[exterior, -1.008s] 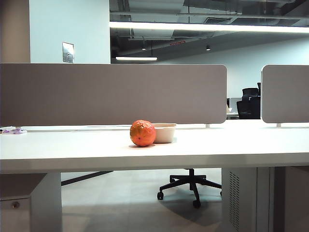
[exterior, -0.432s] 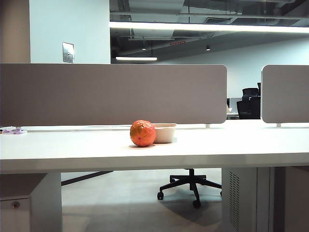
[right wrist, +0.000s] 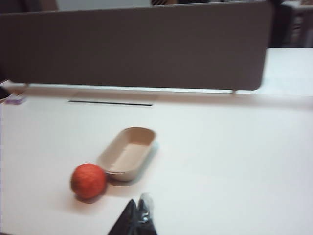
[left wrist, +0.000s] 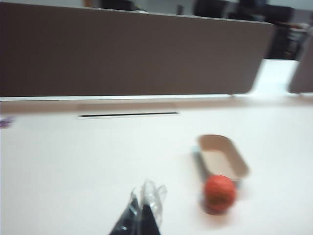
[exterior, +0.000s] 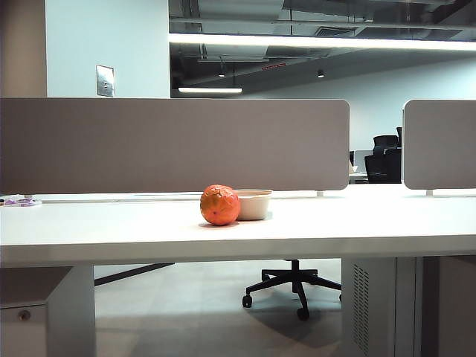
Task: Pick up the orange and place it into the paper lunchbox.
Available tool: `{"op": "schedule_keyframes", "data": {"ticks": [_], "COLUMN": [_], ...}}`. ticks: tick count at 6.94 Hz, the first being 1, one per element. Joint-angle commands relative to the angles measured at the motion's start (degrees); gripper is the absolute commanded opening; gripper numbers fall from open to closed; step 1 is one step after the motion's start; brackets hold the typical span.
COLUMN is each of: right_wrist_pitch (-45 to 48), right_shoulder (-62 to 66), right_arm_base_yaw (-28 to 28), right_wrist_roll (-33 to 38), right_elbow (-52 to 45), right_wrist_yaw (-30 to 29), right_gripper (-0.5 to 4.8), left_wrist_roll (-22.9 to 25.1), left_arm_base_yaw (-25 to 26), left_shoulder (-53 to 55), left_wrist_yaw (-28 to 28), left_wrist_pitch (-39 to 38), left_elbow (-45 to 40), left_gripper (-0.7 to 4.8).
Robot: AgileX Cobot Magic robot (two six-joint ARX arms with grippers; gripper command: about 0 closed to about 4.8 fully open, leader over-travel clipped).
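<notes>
Right gripper [right wrist: 138, 215] is clenched and empty, hovering off the orange [right wrist: 88, 180]; left gripper [left wrist: 145, 208] looks pinched shut too. Approach step. The orange sits at the paper lunchbox's [right wrist: 128, 153] seven o'clock, touching it — next, open and descend.

I can read no text, label, brand or number anywhere; the far wall plate [exterior: 105, 80] and distant red ceiling sign [exterior: 273, 66] are illegible.
</notes>
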Motion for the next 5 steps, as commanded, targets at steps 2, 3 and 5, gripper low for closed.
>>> {"op": "schedule_keyframes", "data": {"ticks": [2, 3, 5], "right_wrist_pitch": [6.23, 6.8, 8.13], "right_shoulder": [10.86, 12.0, 14.43], "right_arm_base_yaw": [9.44, 10.73, 12.74], "right_wrist_roll": [-0.46, -0.46, -0.44], "right_elbow": [4.57, 4.81, 5.05], "right_wrist_yaw": [-0.68, -0.63, -0.63], "right_gripper": [-0.01, -0.01, -0.01], "left_wrist_roll": [0.48, 0.48, 0.48], "left_arm_base_yaw": [-11.19, -12.35, -14.88], "left_shoulder": [8.79, 9.49, 10.4], "left_wrist_yaw": [0.55, 0.57, 0.55], "left_wrist_pitch": [-4.61, -5.25, -5.95], "left_elbow": [7.48, 8.0, 8.59], "left_gripper": [-0.06, -0.06, -0.06]}}
